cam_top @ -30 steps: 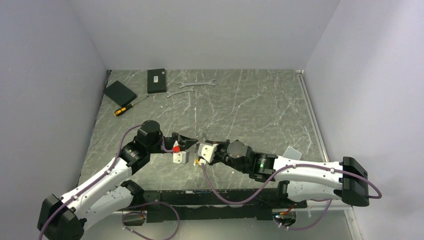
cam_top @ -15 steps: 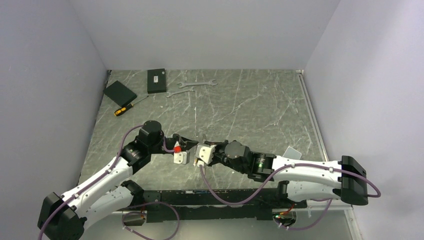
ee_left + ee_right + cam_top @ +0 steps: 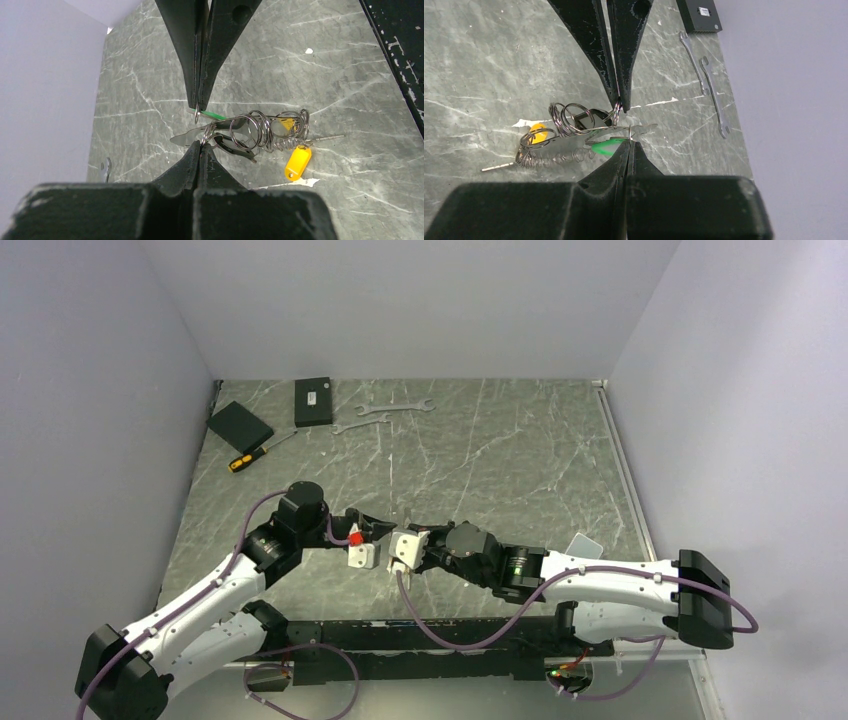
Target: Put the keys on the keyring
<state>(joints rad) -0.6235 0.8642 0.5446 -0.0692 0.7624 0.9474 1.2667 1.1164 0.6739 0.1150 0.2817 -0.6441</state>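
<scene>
My two grippers meet tip to tip low over the middle of the table. The left gripper point(image 3: 201, 145) is shut on a wire loop of the keyring point(image 3: 252, 131), a tangle of silvery rings and a coil with a yellow tag point(image 3: 297, 162) and a black-headed key. The right gripper point(image 3: 629, 142) is shut on the thin small ring of the keys point(image 3: 626, 132), whose green tag point(image 3: 605, 148) hangs just beside its tips. In the left wrist view the right gripper point(image 3: 198, 114) comes in from above with the green tag point(image 3: 214, 115) by it.
Two silver wrenches point(image 3: 396, 407) lie at the back, next to a black box point(image 3: 313, 401), a black pad point(image 3: 239, 424) and a yellow-handled screwdriver point(image 3: 252, 454). A pale card point(image 3: 583, 544) lies at the right. A black rail point(image 3: 420, 635) runs along the near edge.
The right arm has edged slightly to the left toward the left gripper. Both grips stay as they were.
</scene>
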